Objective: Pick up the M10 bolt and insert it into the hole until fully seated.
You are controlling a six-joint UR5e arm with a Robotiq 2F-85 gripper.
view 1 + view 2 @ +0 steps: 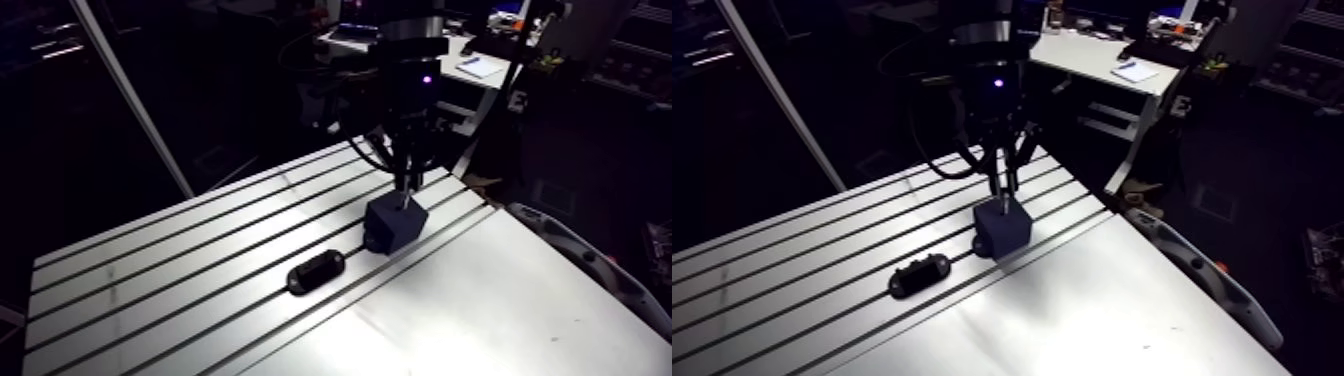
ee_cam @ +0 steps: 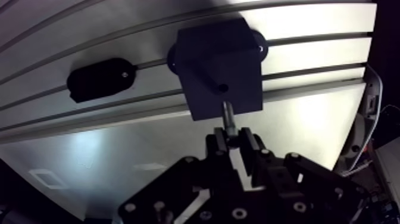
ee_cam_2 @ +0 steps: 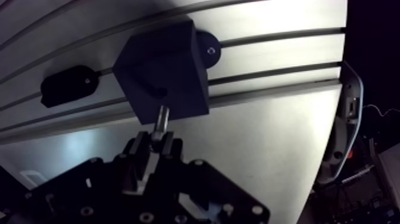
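Note:
A dark blue block [image 2: 219, 67] stands on the slotted table [image 1: 200, 250], with a small round hole [image 2: 223, 88] in its top face. My gripper [image 2: 233, 136] hangs just above the block and is shut on a metal bolt [image 2: 228, 117]. The bolt's shaft points down toward the block, with its tip close beside the hole. In the arm view the gripper [image 1: 405, 185] sits right over the block [image 1: 395, 225], and the bolt [image 1: 404, 200] shows as a thin pin touching or nearly touching the top face.
A flat black oval part [image 2: 98, 78] lies on the table a short way beside the block, also seen in the arm view [image 1: 316, 271]. A smooth plate [image 1: 480, 310] covers the table's near side. A curved white guard [image 1: 570, 250] runs past the table's right edge.

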